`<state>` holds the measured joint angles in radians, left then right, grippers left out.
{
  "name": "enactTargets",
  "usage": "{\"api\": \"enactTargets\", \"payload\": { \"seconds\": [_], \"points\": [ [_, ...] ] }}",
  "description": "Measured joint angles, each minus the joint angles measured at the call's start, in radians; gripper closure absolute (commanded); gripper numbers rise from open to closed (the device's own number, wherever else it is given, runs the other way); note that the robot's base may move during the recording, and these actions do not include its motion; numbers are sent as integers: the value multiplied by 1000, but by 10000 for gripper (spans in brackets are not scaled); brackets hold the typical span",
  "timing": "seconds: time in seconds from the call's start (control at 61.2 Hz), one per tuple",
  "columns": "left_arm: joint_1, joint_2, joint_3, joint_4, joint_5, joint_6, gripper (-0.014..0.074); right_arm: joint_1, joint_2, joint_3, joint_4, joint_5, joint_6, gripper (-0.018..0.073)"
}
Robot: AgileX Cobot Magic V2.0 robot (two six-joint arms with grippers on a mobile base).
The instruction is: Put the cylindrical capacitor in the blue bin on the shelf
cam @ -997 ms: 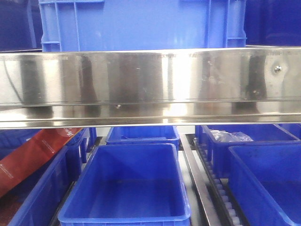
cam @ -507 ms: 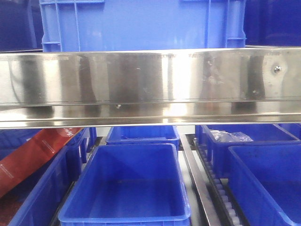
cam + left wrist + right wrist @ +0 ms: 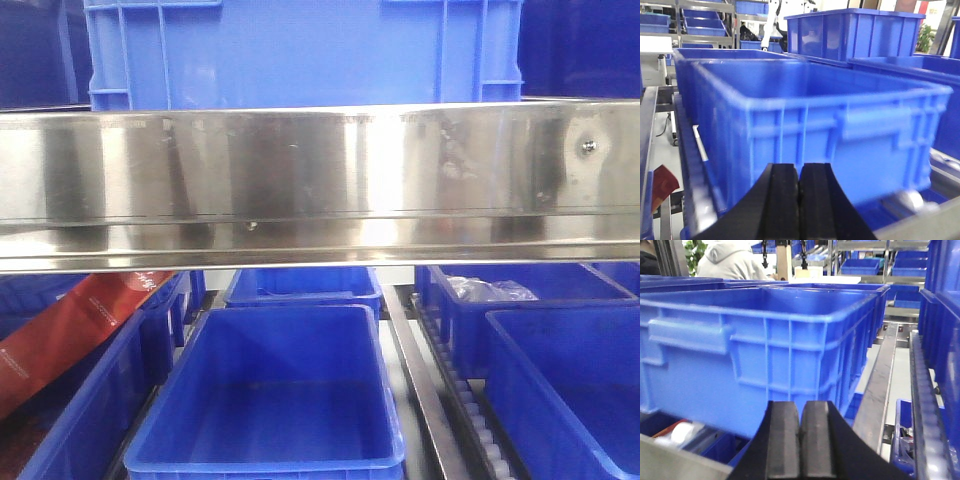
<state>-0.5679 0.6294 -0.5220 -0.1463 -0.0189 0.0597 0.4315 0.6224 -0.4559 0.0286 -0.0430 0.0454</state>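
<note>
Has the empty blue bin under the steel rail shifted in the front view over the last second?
No. The open blue plastic bin keeps its place below the shiny stainless-steel front rail and beside the red plastic bag.

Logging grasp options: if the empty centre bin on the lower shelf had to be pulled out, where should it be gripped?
Probably the bin by its front rim, coming from the front and slightly above. That lip looks thin enough to pinch and faces outward, while the rail crosses above the bin's back part.
</note>
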Motion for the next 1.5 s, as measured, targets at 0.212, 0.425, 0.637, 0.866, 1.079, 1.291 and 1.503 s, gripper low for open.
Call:
{"api": "enactTargets", "payload": {
  "seconds": [0.212, 0.425, 0.637, 0.866, 1.079, 1.291, 1.503],
  "points": [
    [2, -162, 60, 0, -2, 0, 707, 0, -132, 23, 0, 17, 0, 724],
    [2, -215, 64, 0, -5, 0, 707, 0, -162, 23, 0, 13, 0, 724],
    [2, -217, 66, 0, -7, 0, 707, 0, -162, 25, 0, 13, 0, 724],
    [2, -217, 66, 0, -7, 0, 707, -97, -257, 143, 0, 0, 0, 724],
    [2, -217, 66, 0, -7, 0, 707, -304, -487, 352, 0, 35, 0, 724],
    [2, -218, 66, 0, -7, 0, 707, -349, -614, 445, 0, 108, 0, 724],
    [2, -222, 66, 0, -7, 0, 707, -349, -614, 454, 0, 108, 0, 724]
  ]
}}
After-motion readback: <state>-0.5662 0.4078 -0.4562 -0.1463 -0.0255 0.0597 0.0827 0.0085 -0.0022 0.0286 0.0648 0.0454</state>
